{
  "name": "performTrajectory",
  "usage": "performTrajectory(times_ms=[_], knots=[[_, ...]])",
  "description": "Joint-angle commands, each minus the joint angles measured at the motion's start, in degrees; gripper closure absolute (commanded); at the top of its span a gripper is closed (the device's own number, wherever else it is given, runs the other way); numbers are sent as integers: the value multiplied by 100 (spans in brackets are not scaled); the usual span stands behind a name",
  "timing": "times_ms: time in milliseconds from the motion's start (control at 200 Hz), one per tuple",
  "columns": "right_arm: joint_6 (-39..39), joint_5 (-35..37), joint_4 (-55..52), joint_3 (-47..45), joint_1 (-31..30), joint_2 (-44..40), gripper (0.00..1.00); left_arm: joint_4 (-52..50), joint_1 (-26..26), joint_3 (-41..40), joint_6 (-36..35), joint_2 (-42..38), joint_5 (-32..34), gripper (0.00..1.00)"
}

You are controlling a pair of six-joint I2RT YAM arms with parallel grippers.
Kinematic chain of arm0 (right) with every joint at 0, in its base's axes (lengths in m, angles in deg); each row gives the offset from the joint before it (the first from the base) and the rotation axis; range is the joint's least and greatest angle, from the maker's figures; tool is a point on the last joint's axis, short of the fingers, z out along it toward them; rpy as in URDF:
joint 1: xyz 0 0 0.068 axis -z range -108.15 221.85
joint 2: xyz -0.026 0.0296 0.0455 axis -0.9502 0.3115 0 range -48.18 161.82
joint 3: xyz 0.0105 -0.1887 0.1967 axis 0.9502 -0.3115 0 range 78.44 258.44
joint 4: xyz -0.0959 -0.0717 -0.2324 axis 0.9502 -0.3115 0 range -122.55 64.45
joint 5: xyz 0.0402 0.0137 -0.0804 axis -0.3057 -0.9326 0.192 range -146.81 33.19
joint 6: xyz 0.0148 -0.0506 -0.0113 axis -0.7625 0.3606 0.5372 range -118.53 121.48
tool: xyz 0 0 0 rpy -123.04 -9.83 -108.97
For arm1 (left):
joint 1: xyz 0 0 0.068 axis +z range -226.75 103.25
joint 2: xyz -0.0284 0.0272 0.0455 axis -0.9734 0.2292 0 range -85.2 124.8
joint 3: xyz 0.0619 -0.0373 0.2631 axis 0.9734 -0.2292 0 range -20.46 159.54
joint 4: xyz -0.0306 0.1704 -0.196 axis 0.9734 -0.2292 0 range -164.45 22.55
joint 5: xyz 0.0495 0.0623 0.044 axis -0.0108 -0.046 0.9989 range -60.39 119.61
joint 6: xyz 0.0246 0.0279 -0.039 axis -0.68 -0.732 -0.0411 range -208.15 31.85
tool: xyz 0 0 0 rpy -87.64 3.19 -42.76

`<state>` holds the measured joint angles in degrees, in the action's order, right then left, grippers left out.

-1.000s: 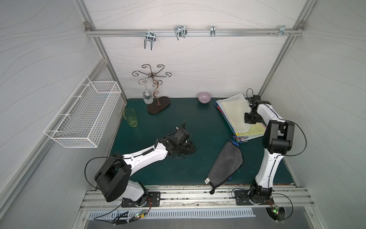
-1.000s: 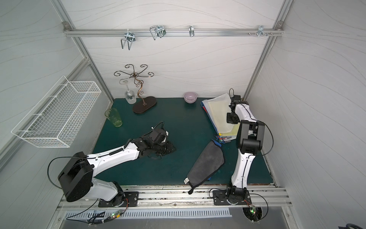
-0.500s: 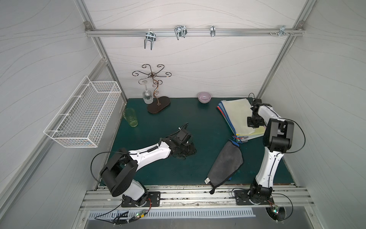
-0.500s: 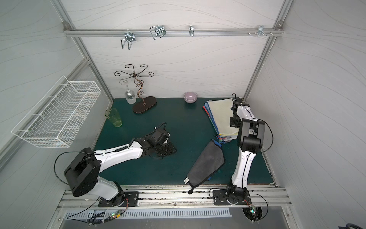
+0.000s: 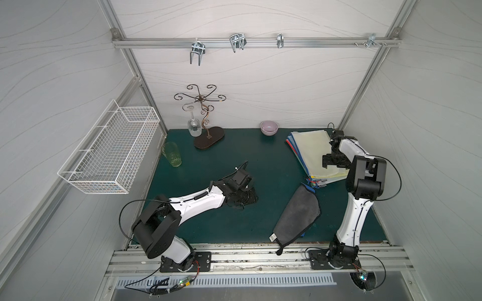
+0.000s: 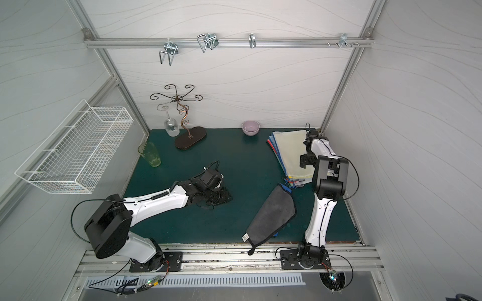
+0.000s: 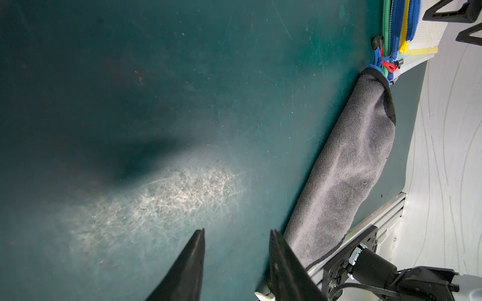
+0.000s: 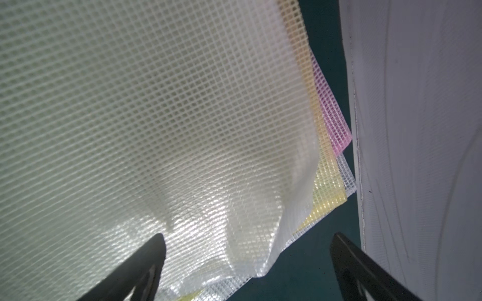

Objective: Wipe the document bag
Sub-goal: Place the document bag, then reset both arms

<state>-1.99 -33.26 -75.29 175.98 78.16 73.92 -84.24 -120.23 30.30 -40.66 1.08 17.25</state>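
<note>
Right wrist view: the right gripper (image 8: 247, 235) hangs with its jaws spread wide over a curled corner of the document bag (image 8: 156, 104), a pale mesh sleeve, and grips nothing. In both top views that bag tops a stack of coloured bags (image 5: 296, 152) lying at the back right of the green mat (image 5: 260, 169). A grey cloth (image 5: 297, 216) lies in front, its far end touching the stack's near corner. The left gripper (image 7: 236, 230), low over the mat's middle, has its jaws partly apart and empty.
</note>
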Motion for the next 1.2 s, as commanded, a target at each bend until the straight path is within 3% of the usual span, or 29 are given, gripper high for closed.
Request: performTrajectory(times_ms=[0,215,405,515,535,550,565,665,895,996,1196], knots=[[-267,39,-10,-58,13,-463,1,-44,35,224,-148,-250,207,56],[-537,-61,192,-574,-416,-1512,1,-399,59,317,-393,-575,642,53],[-1073,-919,421,-1348,-796,-2731,1,-962,418,404,-715,-1102,1294,36],[-1196,-1684,1129,-2225,-1066,-3657,1,-1209,708,403,-983,-1544,1828,22],[-1295,-1768,1222,-2365,-1110,-3800,1,-1264,754,422,-1033,-1616,1953,15],[-1353,-1827,1313,-2460,-1156,-3923,1,-1293,783,434,-1096,-1680,2043,4],[-1389,-1876,1404,-2576,-1206,-4038,1,-1346,819,446,-1119,-1726,2126,1],[-1433,-1921,1885,-3172,-1642,-4624,1,-1589,1165,524,-1339,-2026,2425,1],[-1128,-761,2688,-4246,-2230,-5210,1,-1574,1698,228,-1854,-2789,3504,1],[-921,-953,3491,-4746,-2196,-5366,1,-1205,2071,-107,-2047,-3065,3651,1],[-599,-1435,3873,-4781,-2111,-4938,1,-379,2818,-754,-2883,-3382,4036,1]])
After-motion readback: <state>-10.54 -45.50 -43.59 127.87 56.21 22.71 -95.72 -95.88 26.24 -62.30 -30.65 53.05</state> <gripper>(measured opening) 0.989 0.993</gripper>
